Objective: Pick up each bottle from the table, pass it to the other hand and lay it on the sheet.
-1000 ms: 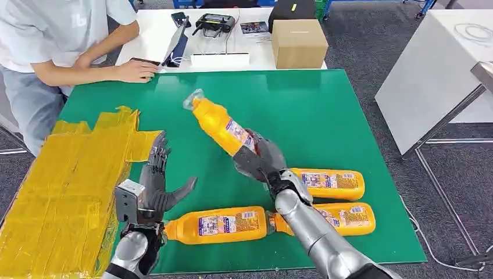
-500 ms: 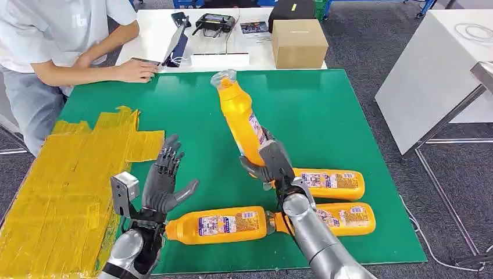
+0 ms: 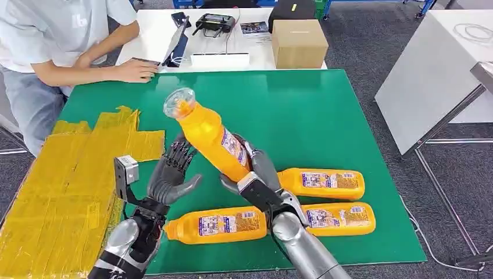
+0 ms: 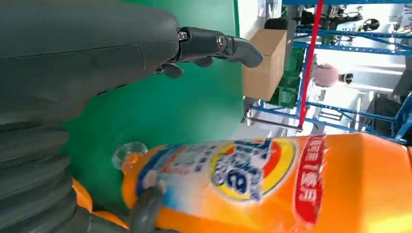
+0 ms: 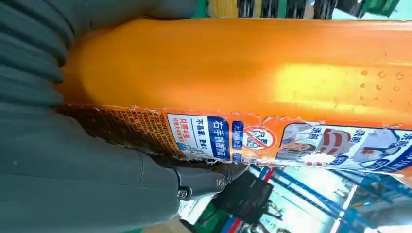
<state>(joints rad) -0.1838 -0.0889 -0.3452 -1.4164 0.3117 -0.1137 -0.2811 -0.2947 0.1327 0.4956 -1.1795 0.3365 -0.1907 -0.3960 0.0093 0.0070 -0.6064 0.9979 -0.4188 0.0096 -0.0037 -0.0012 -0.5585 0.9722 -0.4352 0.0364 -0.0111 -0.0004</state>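
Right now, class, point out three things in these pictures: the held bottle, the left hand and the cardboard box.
held bottle (image 3: 212,139), head view, on its orange body above the label.
left hand (image 3: 170,181), head view, on the open palm.
cardboard box (image 3: 299,42), head view, on its top face.

Right robot hand (image 3: 256,177) swung held bottle (image 3: 209,136) leftward; left robot hand (image 3: 171,177) rose beside it.

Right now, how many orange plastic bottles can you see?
4. One orange plastic bottle is held up by the right hand; three lie on the green table: near front, right, front right.
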